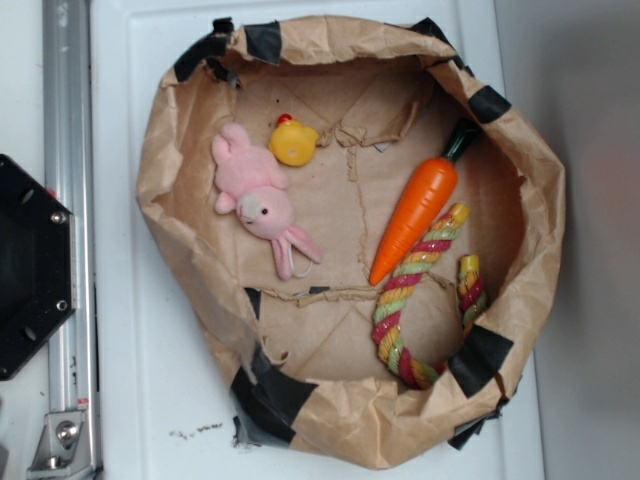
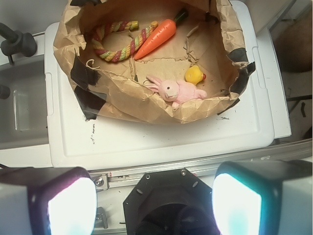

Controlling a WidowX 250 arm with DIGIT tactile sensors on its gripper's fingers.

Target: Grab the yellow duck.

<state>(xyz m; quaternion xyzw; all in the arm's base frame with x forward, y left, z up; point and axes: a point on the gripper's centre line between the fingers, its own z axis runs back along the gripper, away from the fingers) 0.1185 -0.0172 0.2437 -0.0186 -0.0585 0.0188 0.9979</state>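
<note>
You are at the very start: your gripper (image 2: 155, 205) is wide open and empty, far from the yellow duck (image 1: 293, 143), so reach down beside the pink bunny (image 1: 262, 200).

One crumpled brown paper nest patched with black tape (image 1: 200, 250) sits in view, and inside it are four toys. That's one small glossy yellow rubber duck (image 1: 293, 143), one pink plush bunny (image 1: 262, 200), one long orange plastic carrot (image 1: 420, 205) and one striped braided rope loop (image 1: 415, 300).
</note>
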